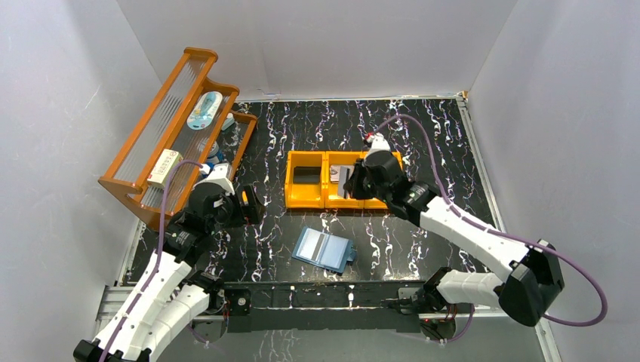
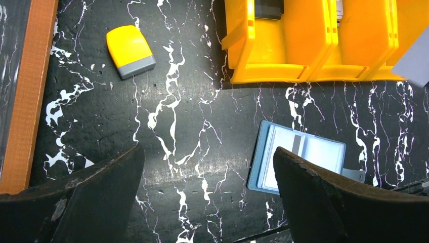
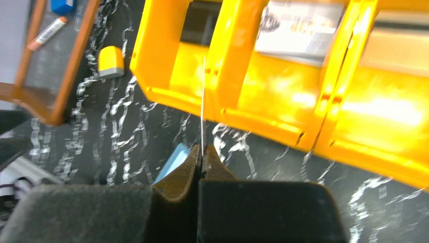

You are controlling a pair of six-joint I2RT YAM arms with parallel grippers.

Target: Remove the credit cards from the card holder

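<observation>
The teal-blue card holder [image 1: 324,250] lies open on the black marbled table, in front of the orange bin. It also shows in the left wrist view [image 2: 298,157], with a pale card with a grey stripe in its pocket. My right gripper [image 1: 353,183] is over the bin's front edge, shut on a thin card seen edge-on [image 3: 203,101] that stands upright from the fingertips [image 3: 203,152]. A printed card [image 3: 298,30] lies in the bin's middle compartment. My left gripper [image 2: 210,172] is open and empty, above the table left of the card holder.
The orange three-compartment bin [image 1: 308,199] stands mid-table, also in the wrist views [image 2: 273,50] [image 3: 253,101]. A small yellow block [image 2: 130,50] lies to its left. A wooden rack [image 1: 162,143] with several items leans at the far left.
</observation>
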